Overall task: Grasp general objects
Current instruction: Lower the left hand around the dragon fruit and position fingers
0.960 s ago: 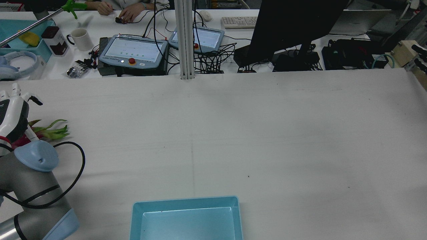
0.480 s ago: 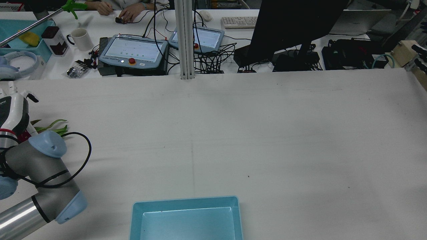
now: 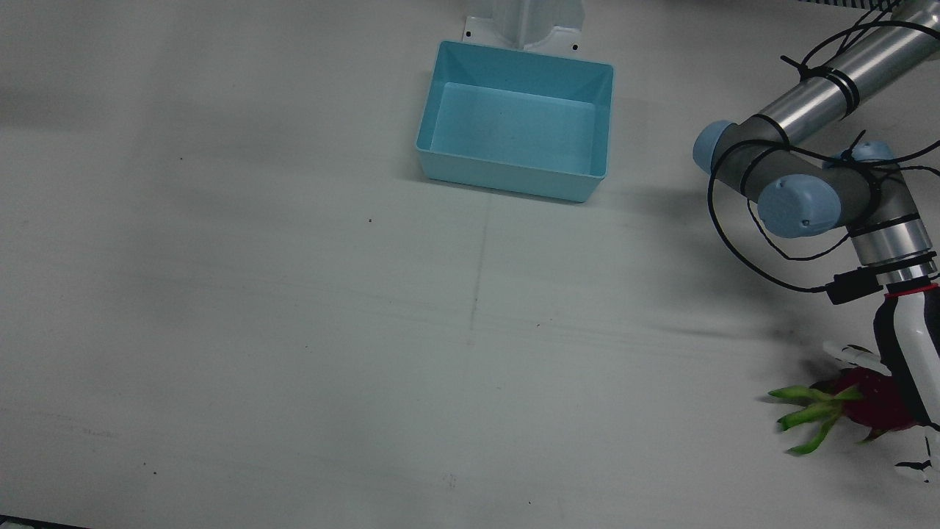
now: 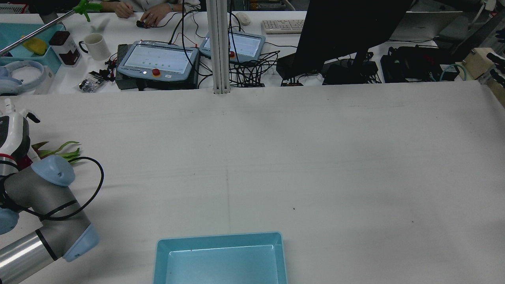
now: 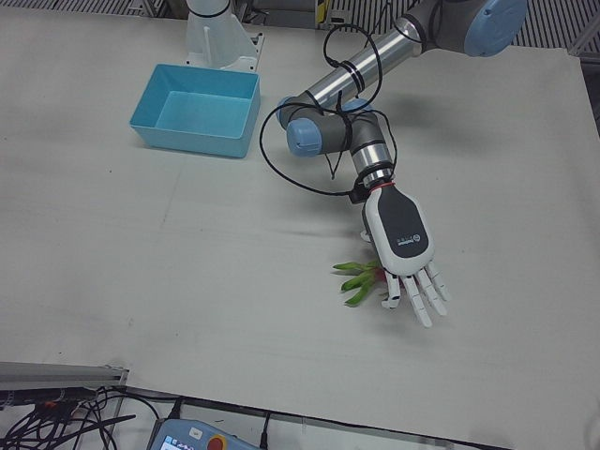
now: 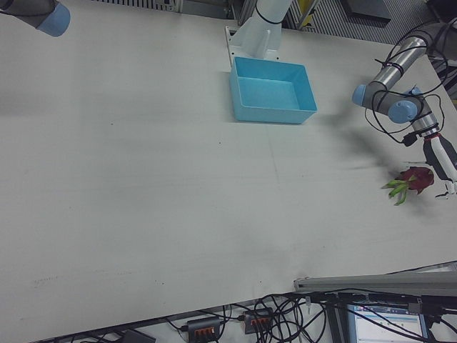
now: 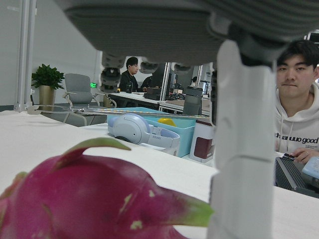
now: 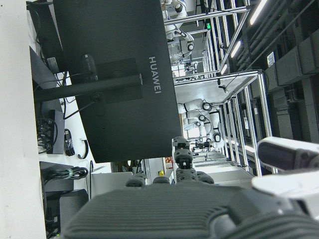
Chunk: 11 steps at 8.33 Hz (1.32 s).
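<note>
A pink dragon fruit (image 3: 874, 400) with green leaf tips lies on the white table near its left edge. It also shows in the left-front view (image 5: 361, 277), the right-front view (image 6: 414, 179) and the rear view (image 4: 59, 151). My left hand (image 5: 405, 239) hovers just over it, palm down, fingers (image 5: 427, 298) spread and holding nothing. The left hand view shows the fruit (image 7: 89, 199) close below the palm, with a finger (image 7: 239, 149) beside it. My right hand (image 8: 174, 209) shows only in its own view, fingers apart and empty.
A light blue bin (image 3: 507, 182) stands empty at the robot's side of the table, in the middle (image 4: 221, 238). Beyond the table's far edge are teach pendants (image 4: 159, 59), cables, a monitor (image 4: 347, 27) and a seated person.
My left arm has swung its wrist and elbow, and the hand has shifted a little farther out over the dragon fruit. The fruit lies about where it was.
</note>
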Tool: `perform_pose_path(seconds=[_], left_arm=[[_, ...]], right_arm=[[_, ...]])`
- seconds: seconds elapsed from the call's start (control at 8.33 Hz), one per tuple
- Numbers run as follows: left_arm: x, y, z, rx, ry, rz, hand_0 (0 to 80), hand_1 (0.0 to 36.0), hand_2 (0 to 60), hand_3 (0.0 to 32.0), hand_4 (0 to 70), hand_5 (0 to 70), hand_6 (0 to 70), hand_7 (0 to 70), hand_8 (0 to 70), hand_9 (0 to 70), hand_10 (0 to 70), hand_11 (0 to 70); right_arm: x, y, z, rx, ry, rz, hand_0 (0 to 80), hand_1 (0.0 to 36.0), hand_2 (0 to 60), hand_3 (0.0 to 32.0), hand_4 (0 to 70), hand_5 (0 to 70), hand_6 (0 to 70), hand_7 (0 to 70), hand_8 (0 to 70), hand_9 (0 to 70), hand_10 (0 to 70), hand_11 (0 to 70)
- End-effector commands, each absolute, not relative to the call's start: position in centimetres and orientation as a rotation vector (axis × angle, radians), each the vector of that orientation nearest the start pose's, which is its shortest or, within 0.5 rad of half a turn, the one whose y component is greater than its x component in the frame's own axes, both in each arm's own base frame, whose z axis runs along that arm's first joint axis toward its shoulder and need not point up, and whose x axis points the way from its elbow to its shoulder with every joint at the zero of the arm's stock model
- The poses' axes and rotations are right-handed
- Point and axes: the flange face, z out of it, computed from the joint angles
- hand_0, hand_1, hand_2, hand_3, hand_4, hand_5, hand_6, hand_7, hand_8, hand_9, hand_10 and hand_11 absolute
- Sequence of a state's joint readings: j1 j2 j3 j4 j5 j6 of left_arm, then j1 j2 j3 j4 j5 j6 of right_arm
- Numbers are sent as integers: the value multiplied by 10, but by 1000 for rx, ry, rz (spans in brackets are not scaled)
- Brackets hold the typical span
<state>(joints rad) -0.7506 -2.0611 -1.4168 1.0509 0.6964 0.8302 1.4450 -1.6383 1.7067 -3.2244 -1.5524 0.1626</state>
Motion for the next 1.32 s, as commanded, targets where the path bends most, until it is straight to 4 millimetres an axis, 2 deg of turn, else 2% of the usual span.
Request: perform_pose_path(seconds=[0.0,0.24,0.48,0.72,0.96,1.2], left_arm=[[263,-524,532,939,900,-1665,800,360,258,142,0,0,0,0,30,0,0,16],[265,-518,538,936,890,-1654,800,360,246,150,0,0,0,0,29,0,0,9],[265,-500,559,952,853,-1624,800,360,265,146,0,0,0,0,35,0,0,26],[264,-499,562,974,854,-1624,800,360,296,132,0,0,0,0,36,0,0,37],[264,-501,560,983,854,-1622,800,360,284,126,0,0,0,0,34,0,0,37],[288,-487,564,1005,859,-1580,800,360,276,122,0,0,0,0,32,0,0,38]], right_arm=[[76,-474,661,295,2160,-2209,0,0,0,0,0,0,0,0,0,0,0,0],[76,-474,661,295,2160,-2209,0,0,0,0,0,0,0,0,0,0,0,0],[76,-474,661,293,2159,-2208,0,0,0,0,0,0,0,0,0,0,0,0],[76,-474,661,293,2158,-2210,0,0,0,0,0,0,0,0,0,0,0,0],[76,-474,661,294,2158,-2211,0,0,0,0,0,0,0,0,0,0,0,0],[76,-474,661,293,2158,-2210,0,0,0,0,0,0,0,0,0,0,0,0]])
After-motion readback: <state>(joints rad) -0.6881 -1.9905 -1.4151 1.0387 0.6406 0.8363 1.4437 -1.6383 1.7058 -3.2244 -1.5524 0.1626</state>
